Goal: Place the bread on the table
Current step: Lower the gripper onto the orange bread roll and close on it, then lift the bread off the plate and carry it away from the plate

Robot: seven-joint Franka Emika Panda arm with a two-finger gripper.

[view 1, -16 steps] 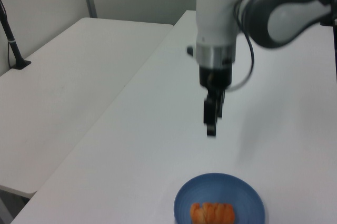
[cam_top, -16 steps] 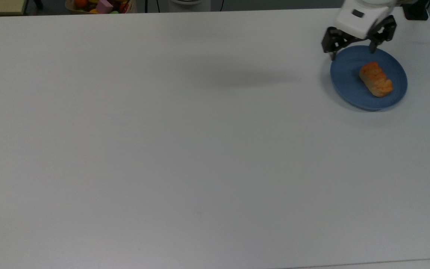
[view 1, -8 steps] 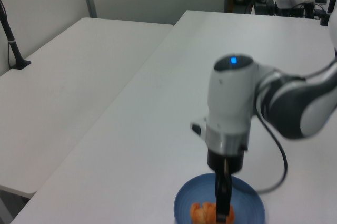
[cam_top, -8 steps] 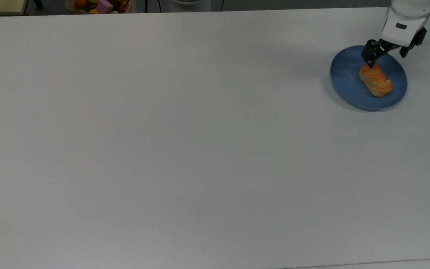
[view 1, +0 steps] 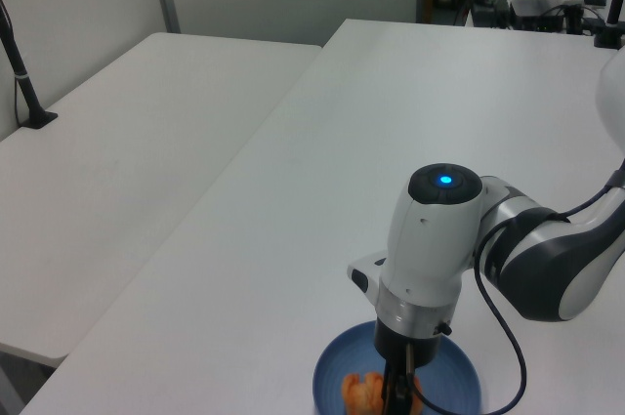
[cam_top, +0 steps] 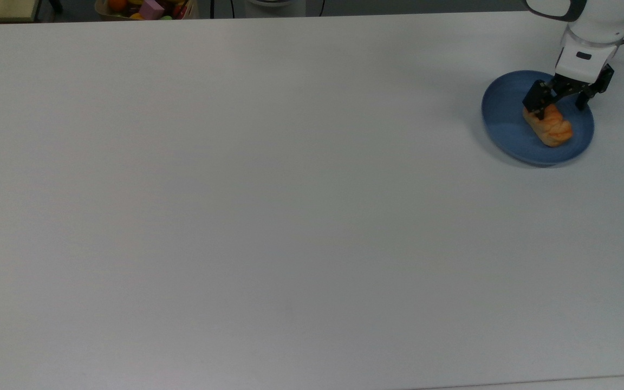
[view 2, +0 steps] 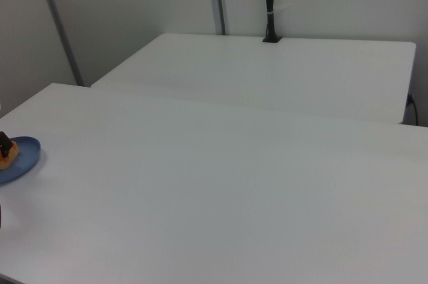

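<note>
The bread (cam_top: 551, 127), a small golden-orange loaf, lies on a round blue plate (cam_top: 504, 122) at the top view's far right. My gripper (cam_top: 559, 104) is down over the loaf's upper end, open, one black finger touching that end and the other apart on the far side. In the left view the gripper (view 1: 398, 394) reaches down over the bread on the plate (view 1: 459, 378). The right view has the plate (view 2: 20, 158) and bread (view 2: 7, 158) at its left edge. The white table (cam_top: 268, 206) carries the plate.
A bin of coloured toys (cam_top: 147, 7) sits beyond the table's far edge in the top view. A second white table (view 1: 117, 161) stands beside this one. The plate lies close to the table's right edge in the top view.
The gripper came from the plate's upper-left rim across and down onto the loaf's end. Plate and bread shifted slightly down and right in the top view.
</note>
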